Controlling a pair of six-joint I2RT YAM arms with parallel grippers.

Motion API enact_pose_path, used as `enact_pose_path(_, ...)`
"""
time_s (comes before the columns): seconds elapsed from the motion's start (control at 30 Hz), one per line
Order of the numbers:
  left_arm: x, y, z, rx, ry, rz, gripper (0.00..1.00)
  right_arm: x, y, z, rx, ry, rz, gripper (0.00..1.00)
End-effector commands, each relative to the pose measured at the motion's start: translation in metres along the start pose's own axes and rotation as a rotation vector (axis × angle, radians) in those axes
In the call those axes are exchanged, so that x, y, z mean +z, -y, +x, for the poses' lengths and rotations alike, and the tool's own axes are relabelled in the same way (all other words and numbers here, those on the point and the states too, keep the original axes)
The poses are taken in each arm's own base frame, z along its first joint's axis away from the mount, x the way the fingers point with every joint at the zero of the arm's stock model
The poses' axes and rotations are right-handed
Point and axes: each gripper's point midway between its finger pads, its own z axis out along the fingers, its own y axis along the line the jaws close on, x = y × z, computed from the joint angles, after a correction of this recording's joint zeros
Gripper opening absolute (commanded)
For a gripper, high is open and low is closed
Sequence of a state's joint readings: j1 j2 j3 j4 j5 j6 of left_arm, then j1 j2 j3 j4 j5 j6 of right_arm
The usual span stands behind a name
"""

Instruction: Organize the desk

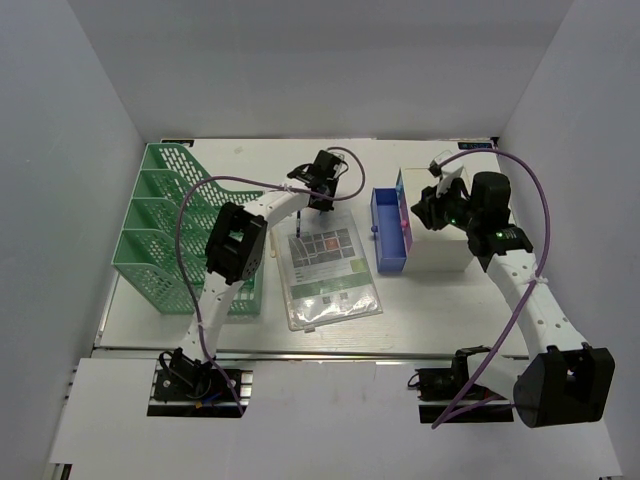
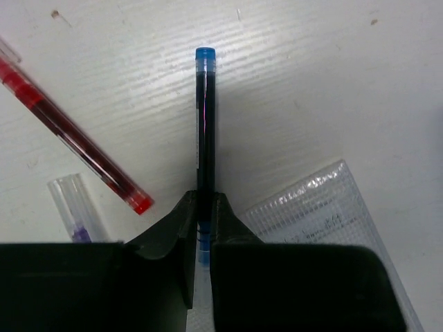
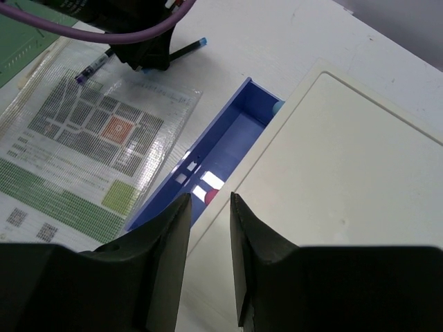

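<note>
On the white desk (image 1: 430,300), near its far middle, my left gripper (image 1: 322,203) points down, shut on a dark blue-capped pen (image 2: 205,117) that lies flat on the desk (image 2: 332,83). In the left wrist view the left gripper (image 2: 203,207) pinches the pen's near end, both fingers against the barrel. My right gripper (image 3: 208,204) hovers open and empty over the left edge of a white box (image 3: 346,180), above its pulled-out blue drawer (image 3: 228,138). In the top view the right gripper (image 1: 425,208) is over the box (image 1: 440,240).
A red pen (image 2: 69,135) and a clear capped tube (image 2: 76,204) lie left of the held pen. A clear mesh pouch (image 1: 325,275) of printed sheets lies mid-desk with another pen (image 3: 93,66) on it. A green mesh file rack (image 1: 175,230) stands at the left. Something red (image 3: 212,196) sits on the box's front.
</note>
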State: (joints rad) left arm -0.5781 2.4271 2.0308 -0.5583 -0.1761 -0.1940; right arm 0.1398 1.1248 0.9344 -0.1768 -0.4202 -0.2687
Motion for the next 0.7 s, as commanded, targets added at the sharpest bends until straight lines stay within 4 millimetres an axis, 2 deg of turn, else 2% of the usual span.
enact_pose_path(0.0, -0.047, 0.019, -0.029, -0.035, 0.077, 0.098, 0.04, -0.003, 0.001, -0.008, -0.006, 0.038, 0.002, 0.35)
enact_pose_path(0.03, -0.069, 0.022, -0.044, -0.062, 0.127, 0.127, 0.03, -0.004, 0.003, -0.009, -0.002, 0.040, 0.008, 0.33)
enact_pose_path(0.1, -0.092, 0.033, -0.057, -0.093, 0.172, 0.205, 0.02, -0.005, 0.007, -0.009, 0.008, 0.042, 0.027, 0.30)
enact_pose_path(0.13, -0.121, 0.041, -0.072, -0.108, 0.225, 0.250, 0.01, -0.006, 0.009, -0.009, 0.018, 0.043, 0.034, 0.28)
enact_pose_path(0.17, -0.124, 0.049, -0.062, -0.150, 0.201, 0.300, 0.00, -0.008, 0.014, -0.010, 0.024, 0.046, 0.056, 0.20)
enact_pose_path(0.23, -0.144, 0.067, -0.063, -0.189, 0.213, 0.425, 0.00, -0.009, 0.017, -0.009, 0.043, 0.048, 0.075, 0.10)
enact_pose_path(0.27, -0.153, 0.077, -0.054, -0.237, 0.193, 0.472, 0.00, -0.010, 0.021, -0.009, 0.061, 0.051, 0.092, 0.01)
enact_pose_path(0.37, -0.177, 0.102, -0.059, -0.325, 0.217, 0.626, 0.00, -0.012, 0.023, -0.010, 0.082, 0.058, 0.098, 0.00)
enact_pose_path(0.53, -0.186, 0.135, -0.057, -0.456, 0.207, 0.761, 0.00, -0.017, 0.025, -0.011, 0.095, 0.071, 0.099, 0.00)
enact_pose_path(0.57, -0.186, 0.144, -0.059, -0.467, 0.220, 0.782, 0.00, -0.018, 0.026, -0.012, 0.099, 0.073, 0.102, 0.00)
enact_pose_path(0.6, -0.186, 0.145, -0.064, -0.487, 0.234, 0.790, 0.00, -0.019, 0.025, -0.013, 0.098, 0.078, 0.101, 0.00)
enact_pose_path(0.63, -0.188, 0.158, -0.061, -0.511, 0.221, 0.807, 0.00, -0.020, 0.028, -0.013, 0.099, 0.080, 0.108, 0.00)
enact_pose_path(0.67, -0.184, 0.157, -0.063, -0.534, 0.227, 0.798, 0.00, -0.021, 0.028, -0.013, 0.100, 0.081, 0.108, 0.00)
